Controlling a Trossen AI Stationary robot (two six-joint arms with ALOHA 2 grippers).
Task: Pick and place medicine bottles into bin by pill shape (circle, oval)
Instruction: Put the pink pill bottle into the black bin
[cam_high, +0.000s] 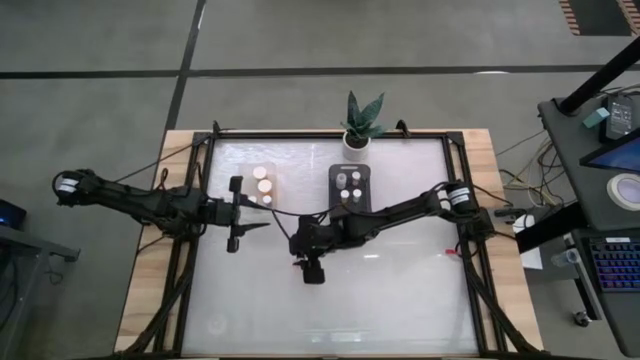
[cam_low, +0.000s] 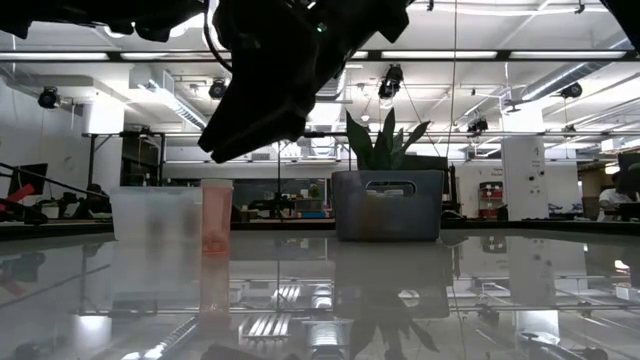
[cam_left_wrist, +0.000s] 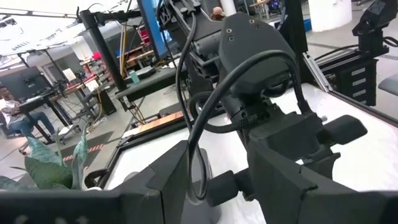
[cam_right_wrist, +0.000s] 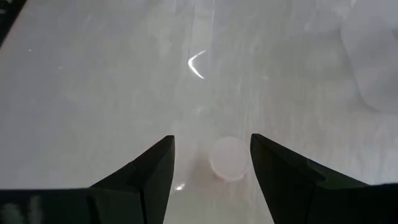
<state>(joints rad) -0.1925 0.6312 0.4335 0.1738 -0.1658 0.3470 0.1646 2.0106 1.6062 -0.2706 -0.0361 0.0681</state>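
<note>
Right wrist view: the right gripper (cam_right_wrist: 211, 165) hangs spread above a white-capped bottle (cam_right_wrist: 228, 158), seemingly not touching it. The left gripper (cam_high: 255, 227) waits parted beside the clear bin (cam_high: 264, 185); it holds nothing.

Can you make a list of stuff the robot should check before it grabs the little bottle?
1. Right gripper open: ok.
2. Bottle between its fingers: ok, seen from above, cap up.
3. Bottle upright on the table: ok.
4. Fingers low enough to grip: cannot tell.
5. Left gripper out of the way: ok, off to the side.
6. Dark bin has room: cannot tell.
</note>
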